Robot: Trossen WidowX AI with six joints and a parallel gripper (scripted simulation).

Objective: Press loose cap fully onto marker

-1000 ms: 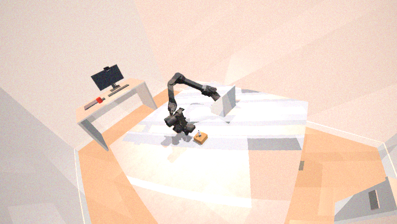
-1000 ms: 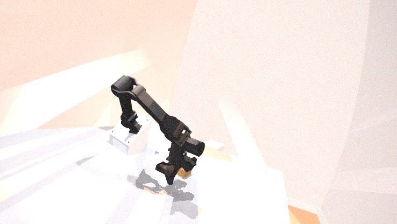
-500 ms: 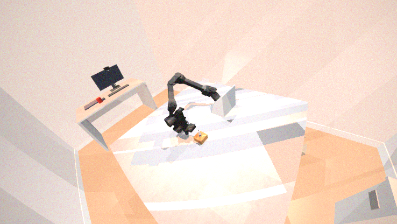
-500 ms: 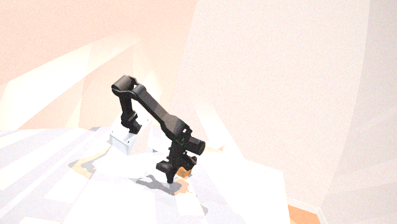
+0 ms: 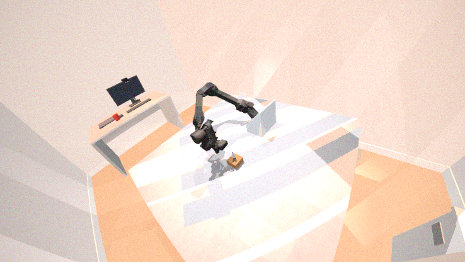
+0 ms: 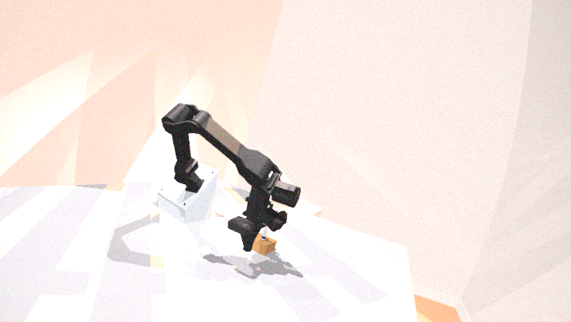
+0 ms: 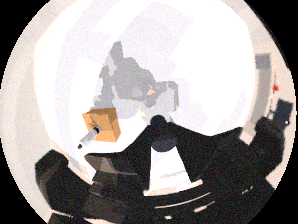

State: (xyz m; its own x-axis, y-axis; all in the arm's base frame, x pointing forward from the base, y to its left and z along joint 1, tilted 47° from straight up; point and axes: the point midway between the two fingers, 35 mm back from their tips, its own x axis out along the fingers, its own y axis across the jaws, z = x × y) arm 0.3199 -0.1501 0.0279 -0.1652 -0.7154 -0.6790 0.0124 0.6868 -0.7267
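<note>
The claw (image 7: 160, 137) gripped the dark cap (image 7: 158, 128). Left of it, apart, stood the marker (image 7: 91, 136) in its block (image 7: 107, 123); the wrist view showed the cap.

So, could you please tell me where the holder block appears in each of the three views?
Top: holder block at centre, just right of the tool.
Exterior: lower centre, right beside the tool tip.
Wrist: left of centre.
Shared landmark: the marker standing in it.

White table (image 5: 276, 195) — holder block (image 5: 235, 161), arm's base (image 5: 262, 118)
</note>
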